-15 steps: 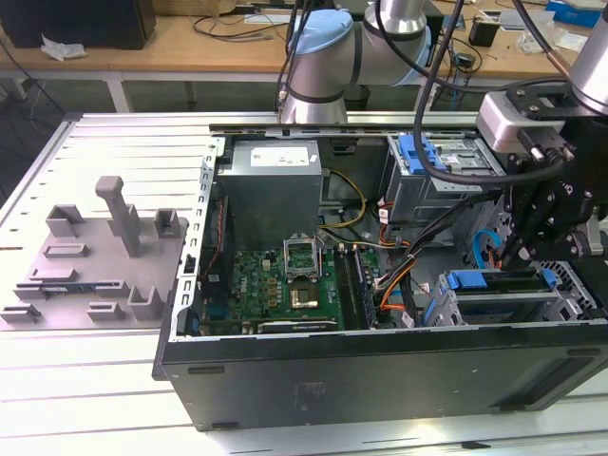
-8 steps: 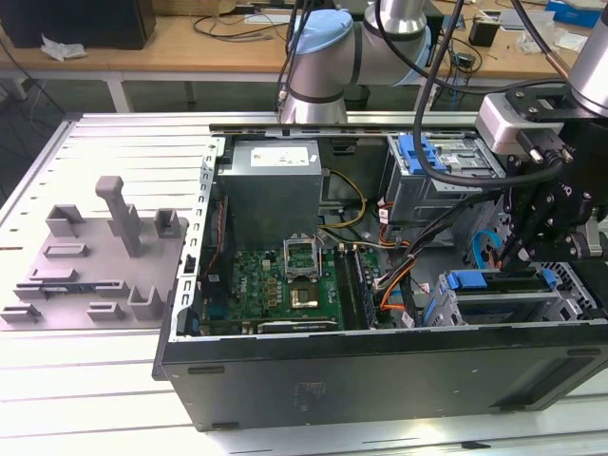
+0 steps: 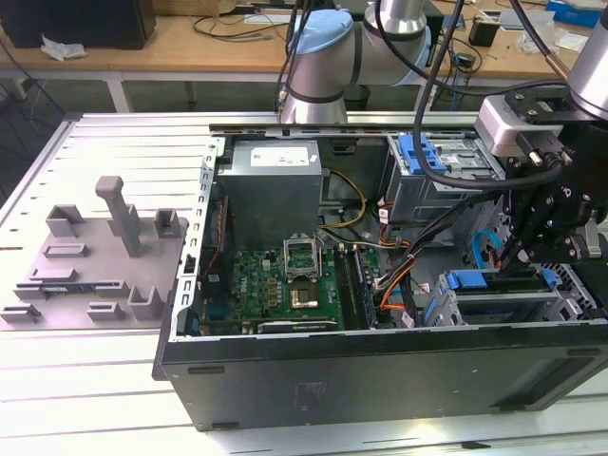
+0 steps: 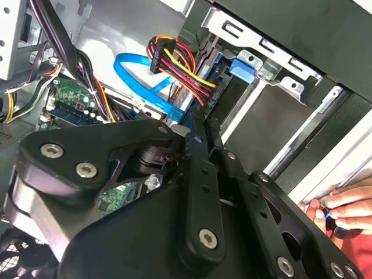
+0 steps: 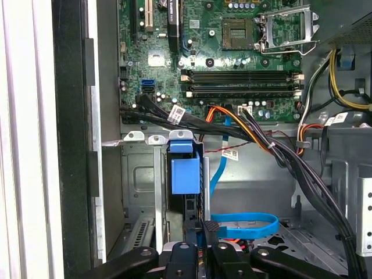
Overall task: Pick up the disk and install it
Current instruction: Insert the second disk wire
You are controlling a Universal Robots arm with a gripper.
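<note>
In the exterior view, past the computer case's black near wall [image 3: 380, 380], the gripper [image 3: 503, 258] hangs over the drive bay at that view's right; in both wrist views its fingers [image 4: 196, 133] are closed on the blue-framed disk [image 5: 181, 174], which appears already slotted and likely needs only a seating push.

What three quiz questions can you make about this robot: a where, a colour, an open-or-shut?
1. Where is the gripper? A over the grey tray; B over the drive cage; C over the wooden bench.
2. What colour is the flat looped cable by the gripper? A red; B green; C blue.
3. How is the computer case? A open; B closed; C upside down.
Answers: 1 B, it hangs above the cage at the exterior view's right. 2 C, the first wrist view shows its blue loop. 3 A, the motherboard lies in plain sight.
</note>
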